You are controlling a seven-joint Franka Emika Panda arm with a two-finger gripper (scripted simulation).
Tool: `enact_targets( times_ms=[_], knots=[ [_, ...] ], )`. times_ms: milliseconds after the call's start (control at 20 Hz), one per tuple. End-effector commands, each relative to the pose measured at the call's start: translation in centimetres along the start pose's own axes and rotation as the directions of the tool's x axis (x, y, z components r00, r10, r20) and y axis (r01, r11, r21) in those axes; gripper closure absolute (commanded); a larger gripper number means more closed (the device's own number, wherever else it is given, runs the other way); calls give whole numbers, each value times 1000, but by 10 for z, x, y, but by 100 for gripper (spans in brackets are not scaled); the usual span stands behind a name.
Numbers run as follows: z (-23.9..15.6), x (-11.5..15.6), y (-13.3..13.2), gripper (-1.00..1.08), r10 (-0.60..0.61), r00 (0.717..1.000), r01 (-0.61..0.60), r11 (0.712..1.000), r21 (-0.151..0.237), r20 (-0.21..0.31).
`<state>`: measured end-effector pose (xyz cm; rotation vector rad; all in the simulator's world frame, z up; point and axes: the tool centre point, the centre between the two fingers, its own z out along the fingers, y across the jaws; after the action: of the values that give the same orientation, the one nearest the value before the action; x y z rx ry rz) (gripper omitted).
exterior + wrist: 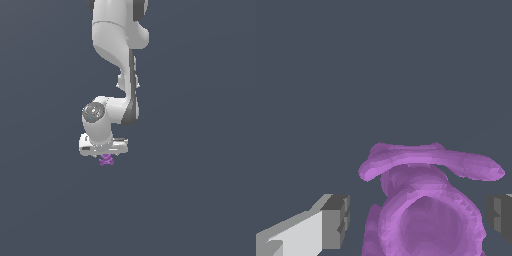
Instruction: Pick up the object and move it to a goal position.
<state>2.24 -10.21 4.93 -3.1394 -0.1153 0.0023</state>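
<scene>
The object, a tiny bright purple bear-shaped figure, lies on the dark grey floor directly under the white hand of the arm. In the wrist view the purple figure fills the space between the two fingers. My gripper is lowered over it, and in the wrist view the gripper straddles it. One grey-tipped finger stands a small gap away from the figure. The other fingertip is close beside it at the frame edge. The jaws look open around the figure, not clamped on it.
A flat, dark grey floor stretches all around. The white arm rises from the hand toward the top of the exterior view. No other objects or goal marker show.
</scene>
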Motion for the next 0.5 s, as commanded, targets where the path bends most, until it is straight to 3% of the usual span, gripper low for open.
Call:
enact_targets(
  times_ms=[0, 150, 200, 450],
  knots=[
    [7, 1, 0, -92, 0, 1000, 0, 1000, 0, -1],
    [9, 2, 1, -92, 0, 1000, 0, 1000, 0, -1],
    [9, 2, 1, 108, 0, 1000, 0, 1000, 0, -1],
    [9, 2, 1, 108, 0, 1000, 0, 1000, 0, -1]
  ],
)
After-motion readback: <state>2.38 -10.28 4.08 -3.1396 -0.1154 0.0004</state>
